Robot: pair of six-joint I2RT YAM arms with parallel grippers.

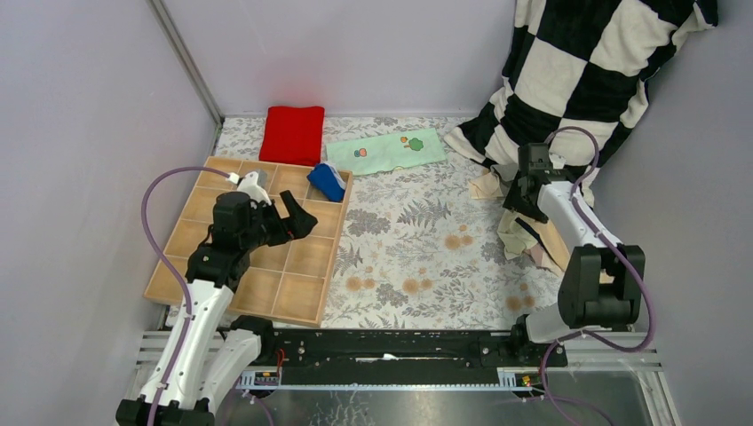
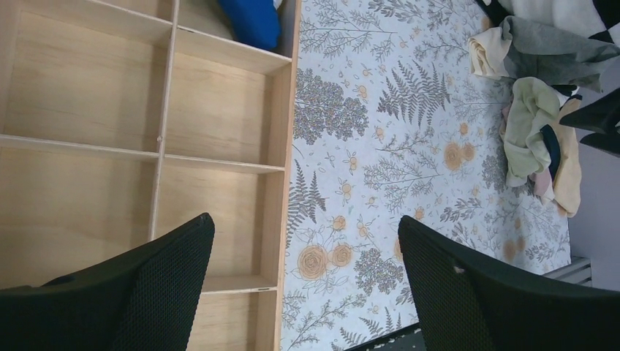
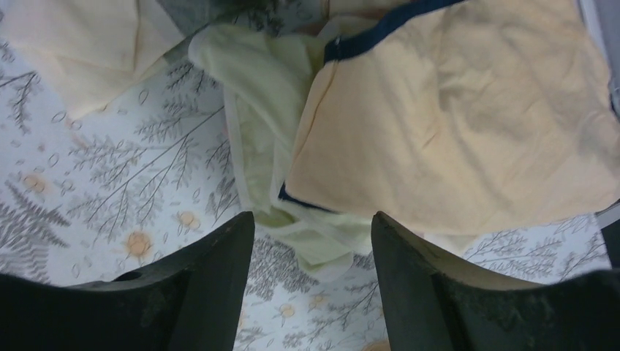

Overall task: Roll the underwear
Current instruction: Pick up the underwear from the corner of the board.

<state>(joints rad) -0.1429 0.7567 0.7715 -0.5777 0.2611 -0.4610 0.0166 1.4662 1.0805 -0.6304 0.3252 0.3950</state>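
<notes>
Left arm (image 1: 194, 312) comes up from the lower left of the top view, elbow bent, wrist at left-centre. Left gripper (image 1: 298, 218) points toward the right of the frame, held above the surface, jaws spread wide with nothing between them. In its wrist view the black left fingers (image 2: 153, 285) sit at the bottom corners. Right arm (image 1: 593, 286) rises at lower right, folds at the elbow, forearm runs up-left. Right gripper (image 1: 522, 197) at right-centre points down, low over the surface, jaws parted, nothing pinched. Right fingers (image 3: 197, 285) fill the bottom edge of its wrist view.
</notes>
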